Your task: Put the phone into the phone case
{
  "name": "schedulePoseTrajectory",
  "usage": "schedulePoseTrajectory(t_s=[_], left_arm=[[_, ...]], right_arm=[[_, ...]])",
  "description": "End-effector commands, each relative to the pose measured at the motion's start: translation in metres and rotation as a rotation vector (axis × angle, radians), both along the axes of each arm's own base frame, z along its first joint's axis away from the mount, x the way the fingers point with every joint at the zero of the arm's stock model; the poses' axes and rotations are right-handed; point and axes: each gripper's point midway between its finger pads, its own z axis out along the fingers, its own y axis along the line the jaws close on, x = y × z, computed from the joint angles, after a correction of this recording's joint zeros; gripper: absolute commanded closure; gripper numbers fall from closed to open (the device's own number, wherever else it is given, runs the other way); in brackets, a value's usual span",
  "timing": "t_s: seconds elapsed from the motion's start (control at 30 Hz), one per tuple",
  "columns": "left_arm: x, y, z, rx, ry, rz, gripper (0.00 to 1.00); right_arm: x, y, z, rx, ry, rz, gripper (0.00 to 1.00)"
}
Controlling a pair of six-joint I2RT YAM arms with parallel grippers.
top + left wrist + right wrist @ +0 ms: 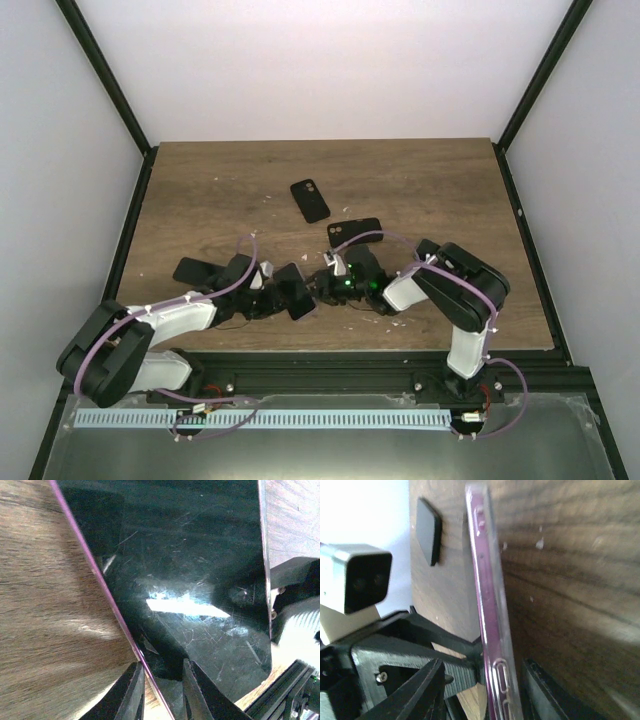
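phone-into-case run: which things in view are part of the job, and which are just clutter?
Job:
- phone, gripped by the left pincer
- phone case, clear rim along the phone's edge, between the right pincer fingers, which stand open

Lying about:
- far black cover
- black cover by the right arm
- black slab by the left arm
- white crumbs

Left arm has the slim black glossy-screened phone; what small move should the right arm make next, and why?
Probably close the right gripper fully on the slim black glossy-screened phone: its fingers straddle the phone's clear-rimmed edge with a gap on one side, while the left gripper pinches it.
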Motion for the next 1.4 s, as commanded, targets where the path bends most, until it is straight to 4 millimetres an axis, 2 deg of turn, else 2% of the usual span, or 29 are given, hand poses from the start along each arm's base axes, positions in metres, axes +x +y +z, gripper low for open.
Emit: schedulePoseTrajectory(t_s=[0.0, 0.07, 0.23, 0.37, 0.47, 0.57, 0.73, 0.87, 0.97, 1.13, 1.27, 1.37], left_arm=[[-0.012, 0.016, -0.023, 0.111, 0.045, 0.000, 0.77], [-0.011, 0.016, -0.023, 0.111, 0.042, 0.001, 0.77], [-0.012, 0.018, -0.020, 0.120, 0.043, -0.001, 0.76], [-0.010, 0.015, -0.002, 0.096, 0.018, -0.001, 0.67], [-0.007, 0.010, 0.026, 0.045, -0.029, -0.005, 0.59], [-0.004, 0.008, 0.061, -0.017, -0.095, 0.002, 0.47], [-0.008, 0.003, 0.134, -0.196, -0.249, -0.022, 0.33], [-0.018, 0.006, 0.186, -0.314, -0.373, -0.023, 0.25], [-0.025, 0.009, 0.211, -0.383, -0.432, -0.019, 0.20], [-0.037, 0.003, 0.242, -0.511, -0.503, -0.073, 0.19], [-0.048, -0.004, 0.267, -0.631, -0.565, -0.141, 0.22], [-0.052, -0.006, 0.277, -0.674, -0.589, -0.169, 0.28]], right_arm=[[-0.038, 0.022, 0.015, 0.005, -0.030, 0.208, 0.58], [-0.039, 0.020, 0.015, 0.001, -0.036, 0.210, 0.61], [-0.040, 0.018, 0.024, 0.038, -0.057, 0.198, 0.82], [-0.041, 0.014, 0.039, 0.094, -0.077, 0.176, 0.92], [-0.041, 0.012, 0.055, 0.131, -0.107, 0.181, 0.95], [-0.043, 0.008, 0.082, 0.203, -0.154, 0.185, 0.96], [-0.054, 0.001, 0.128, 0.339, -0.239, 0.221, 0.96], [-0.068, -0.004, 0.163, 0.426, -0.331, 0.280, 0.96], [-0.078, -0.011, 0.186, 0.478, -0.393, 0.305, 0.96], [-0.096, -0.021, 0.219, 0.563, -0.479, 0.363, 0.95], [-0.108, -0.022, 0.229, 0.595, -0.489, 0.415, 0.94], [-0.113, -0.020, 0.231, 0.610, -0.480, 0.438, 0.94]])
